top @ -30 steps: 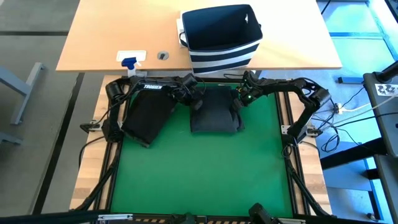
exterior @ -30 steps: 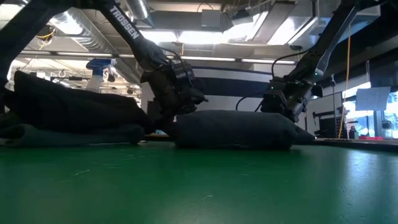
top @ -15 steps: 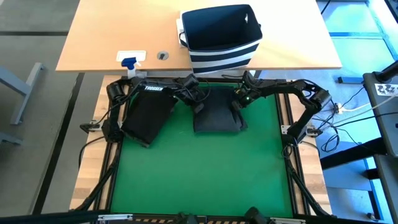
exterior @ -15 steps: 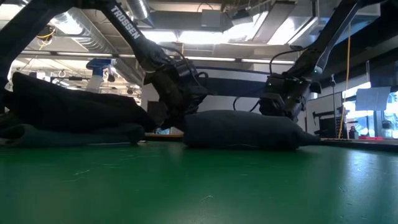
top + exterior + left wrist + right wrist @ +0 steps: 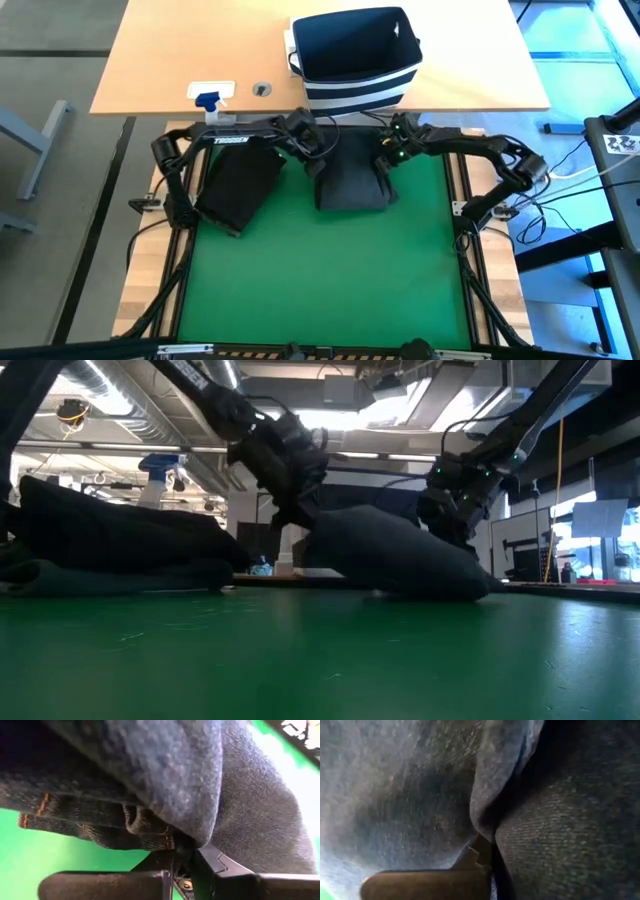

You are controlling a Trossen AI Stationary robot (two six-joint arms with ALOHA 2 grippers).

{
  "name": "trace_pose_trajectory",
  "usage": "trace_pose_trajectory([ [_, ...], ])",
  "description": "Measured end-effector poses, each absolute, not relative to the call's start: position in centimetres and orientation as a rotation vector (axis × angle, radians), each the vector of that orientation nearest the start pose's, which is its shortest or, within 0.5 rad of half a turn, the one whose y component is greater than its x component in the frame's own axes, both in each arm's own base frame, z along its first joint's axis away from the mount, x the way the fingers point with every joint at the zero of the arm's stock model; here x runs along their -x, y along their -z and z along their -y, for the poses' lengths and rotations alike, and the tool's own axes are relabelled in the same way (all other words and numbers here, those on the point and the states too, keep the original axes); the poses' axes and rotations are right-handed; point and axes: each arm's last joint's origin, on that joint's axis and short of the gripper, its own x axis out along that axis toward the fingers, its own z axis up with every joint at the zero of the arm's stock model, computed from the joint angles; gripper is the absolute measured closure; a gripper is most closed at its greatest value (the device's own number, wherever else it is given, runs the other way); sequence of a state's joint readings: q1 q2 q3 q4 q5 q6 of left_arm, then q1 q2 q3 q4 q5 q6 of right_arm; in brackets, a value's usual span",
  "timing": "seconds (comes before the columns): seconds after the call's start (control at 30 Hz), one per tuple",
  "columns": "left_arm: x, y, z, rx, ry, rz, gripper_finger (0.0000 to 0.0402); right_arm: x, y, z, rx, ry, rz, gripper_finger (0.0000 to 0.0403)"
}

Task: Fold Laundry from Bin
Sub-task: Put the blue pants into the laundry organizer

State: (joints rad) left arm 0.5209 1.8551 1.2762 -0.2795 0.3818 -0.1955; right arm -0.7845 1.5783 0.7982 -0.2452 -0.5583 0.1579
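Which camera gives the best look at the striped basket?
The high view: the navy fabric bin with white stripes shows whole on the tan table, open top visible. In the low view the dark folded garment and the arms block it; neither wrist view shows it.

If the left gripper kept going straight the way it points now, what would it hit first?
The left gripper is already shut on the dark folded garment and points across it toward the right gripper. It would likely push further into that cloth first; depth beyond is unclear.
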Motion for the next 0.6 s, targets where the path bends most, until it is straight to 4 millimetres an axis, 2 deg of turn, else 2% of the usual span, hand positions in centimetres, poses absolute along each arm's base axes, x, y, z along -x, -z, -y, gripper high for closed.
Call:
trace_pose_trajectory([
  [0.2,-34.1,-22.3,-18.3,0.526,-0.184,-0.712,0.0375,-21.0,-18.5,18.7,-0.774,0.267,-0.708,0.0386],
  [0.3,-33.6,-24.0,-18.0,0.508,-0.172,-0.663,0.0375,-20.9,-20.3,18.6,-0.751,0.263,-0.65,0.0386],
  [0.47,-33.2,-28.2,-17.8,0.474,-0.157,-0.556,0.0375,-20.9,-24.1,18.6,-0.725,0.266,-0.547,0.0386],
  [0.6,-33.4,-32.4,-18.6,0.443,-0.13,-0.447,0.0375,-21.4,-28.7,19.1,-0.676,0.275,-0.469,0.0386],
])
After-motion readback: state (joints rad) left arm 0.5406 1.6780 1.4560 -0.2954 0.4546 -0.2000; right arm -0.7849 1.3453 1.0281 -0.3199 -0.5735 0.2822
